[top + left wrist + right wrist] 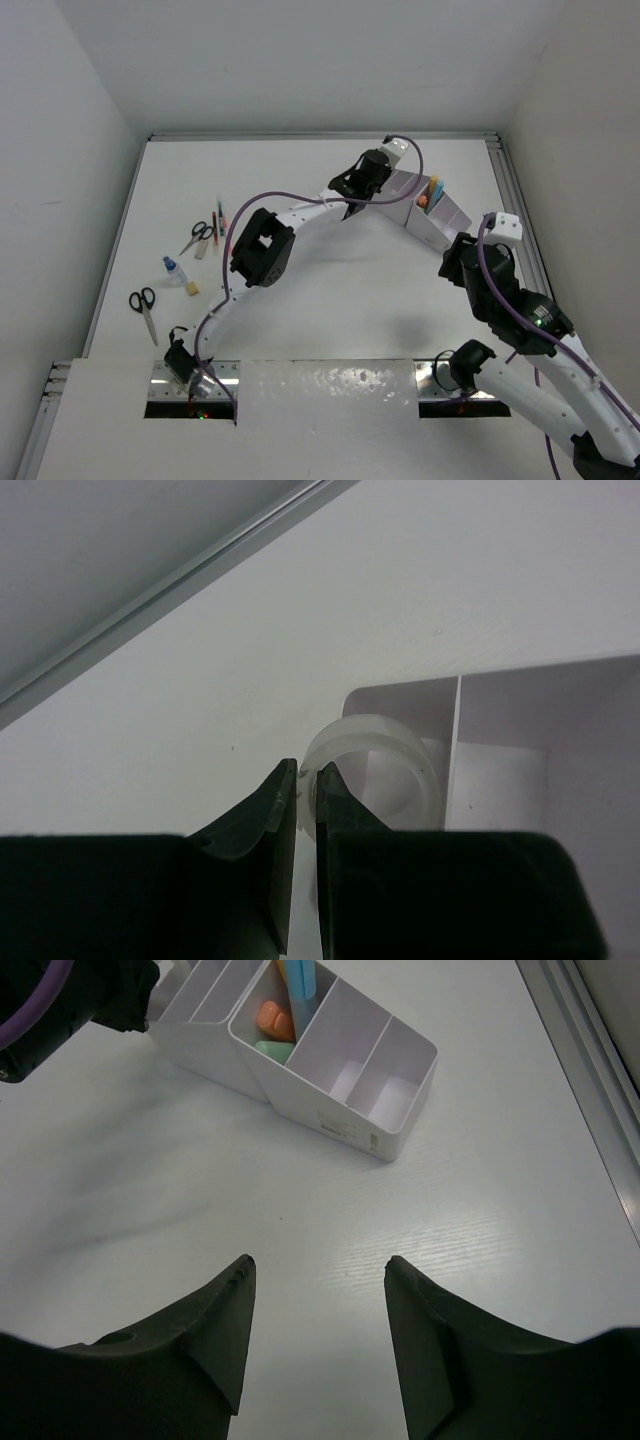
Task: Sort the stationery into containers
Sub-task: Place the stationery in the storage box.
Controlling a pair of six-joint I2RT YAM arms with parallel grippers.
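Closest to me, by the desk's [330,320] left edge, lies a pair of black-handled scissors [145,306]. Past it stand a small blue-capped bottle [174,270] and a pale eraser [192,288], then a second pair [197,237] and thin red pens [220,215]. My right jaws [320,1330], matte black and curved like horns, are spread over bare white desktop and pinch nothing. Beyond them, toward the far right corner, sits the organiser [345,1110], smooth white plastic boxes lined in pale lilac. One box holds an orange eraser [275,1020], a green eraser [272,1050] and a blue stick [298,978]; the two boxes nearest these jaws show only their lining. Farthest off, my left jaws [303,780] are pressed together on the wall of the tape ring [370,730], a cloudy translucent hoop hanging at the corner of the organiser's end box. I cannot tell whether it touches the rim.
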